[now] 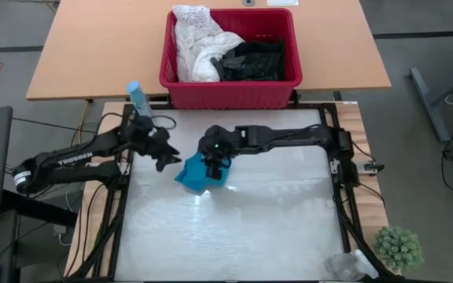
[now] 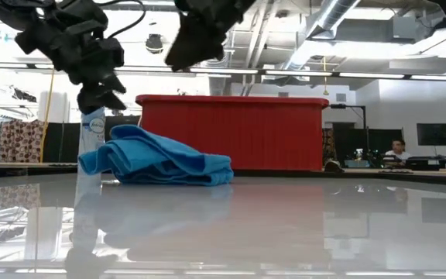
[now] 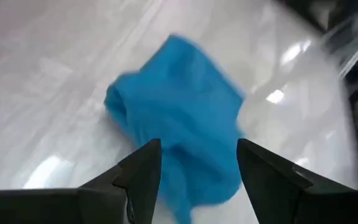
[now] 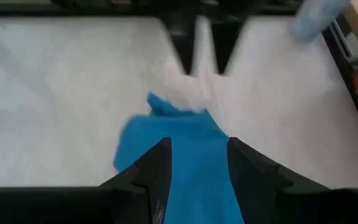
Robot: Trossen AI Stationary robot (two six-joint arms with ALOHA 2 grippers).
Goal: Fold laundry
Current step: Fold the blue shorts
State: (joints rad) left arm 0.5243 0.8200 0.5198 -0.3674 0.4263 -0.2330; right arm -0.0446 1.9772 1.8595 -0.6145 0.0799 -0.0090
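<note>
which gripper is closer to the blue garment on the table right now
Right. The right gripper hangs directly over the blue garment, jaws apart. The left gripper sits just beside the garment's edge, open and holding nothing.

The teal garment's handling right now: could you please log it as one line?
teal garment: crumpled on white table | right gripper: open above it | left gripper: open, beside it | red basket: white and black laundry inside

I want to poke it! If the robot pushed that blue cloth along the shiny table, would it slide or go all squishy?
Probably squishy: the blue cloth lies in soft, rumpled folds, so it would likely bunch up. It might also slide a little, since the table looks glossy. Lifted, it would probably droop, not stay stiff.
</note>
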